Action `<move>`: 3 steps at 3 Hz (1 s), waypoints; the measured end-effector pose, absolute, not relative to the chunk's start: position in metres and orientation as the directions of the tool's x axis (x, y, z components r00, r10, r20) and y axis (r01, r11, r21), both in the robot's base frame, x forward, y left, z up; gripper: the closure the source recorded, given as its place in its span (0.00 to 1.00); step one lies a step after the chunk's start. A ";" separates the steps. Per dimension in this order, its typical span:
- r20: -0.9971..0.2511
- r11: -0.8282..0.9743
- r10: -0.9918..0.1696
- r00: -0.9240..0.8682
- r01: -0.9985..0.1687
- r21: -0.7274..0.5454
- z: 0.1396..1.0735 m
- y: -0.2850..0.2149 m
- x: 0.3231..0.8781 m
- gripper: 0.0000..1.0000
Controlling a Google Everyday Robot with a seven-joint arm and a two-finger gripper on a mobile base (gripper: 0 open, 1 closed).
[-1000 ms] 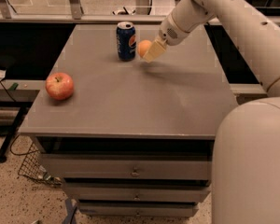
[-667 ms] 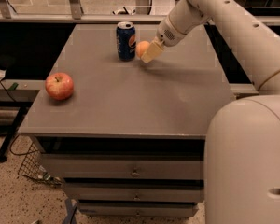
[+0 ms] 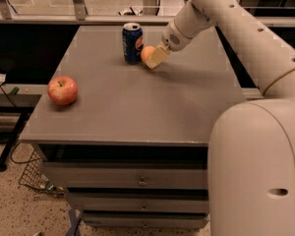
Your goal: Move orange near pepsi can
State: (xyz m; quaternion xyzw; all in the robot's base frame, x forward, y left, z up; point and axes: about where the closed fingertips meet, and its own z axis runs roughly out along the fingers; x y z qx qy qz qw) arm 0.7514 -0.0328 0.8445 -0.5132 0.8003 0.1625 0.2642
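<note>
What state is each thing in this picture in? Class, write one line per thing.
pepsi can: upright, at the far side of the table.
orange: on the table, just right of the can, against the gripper.
gripper: low over the table, at the orange's right side.
apple: resting near the left edge, stem dimple up.
drawers: closed.

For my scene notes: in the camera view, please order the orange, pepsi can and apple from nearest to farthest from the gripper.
1. orange, at the gripper, table's far side.
2. pepsi can, just left of the orange.
3. apple, near the left edge.
</note>
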 end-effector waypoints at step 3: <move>-0.585 0.413 -0.739 -0.335 -0.911 0.000 0.836 -0.027 0.752 0.04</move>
